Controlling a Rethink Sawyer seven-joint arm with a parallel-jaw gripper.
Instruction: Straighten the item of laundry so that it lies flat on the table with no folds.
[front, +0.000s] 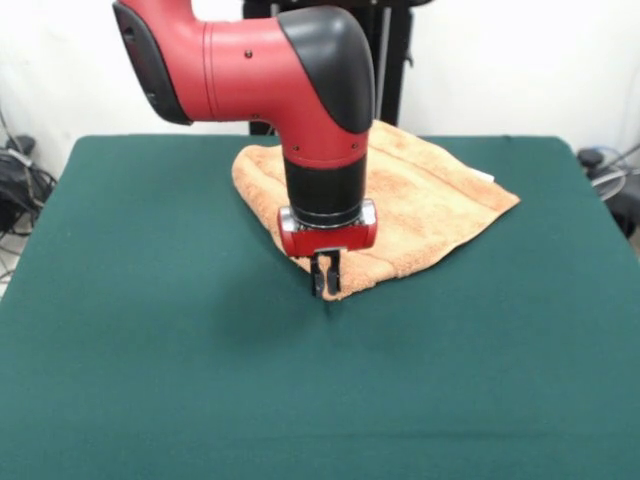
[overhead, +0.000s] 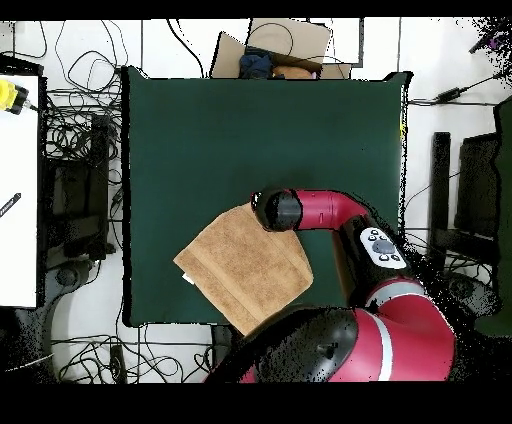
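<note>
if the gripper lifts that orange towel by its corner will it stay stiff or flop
Likely flop: the towel is soft terry, lying doubled with a layered edge. It will probably drape and unfold when the gripper lifts. It looks light, but may drag on the table cloth.

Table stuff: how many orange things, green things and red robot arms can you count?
Orange: 1, the towel
Green: 1, the table
Red and black: 1, the arm, its gripper down at the towel's near edge
Total: 3
</note>
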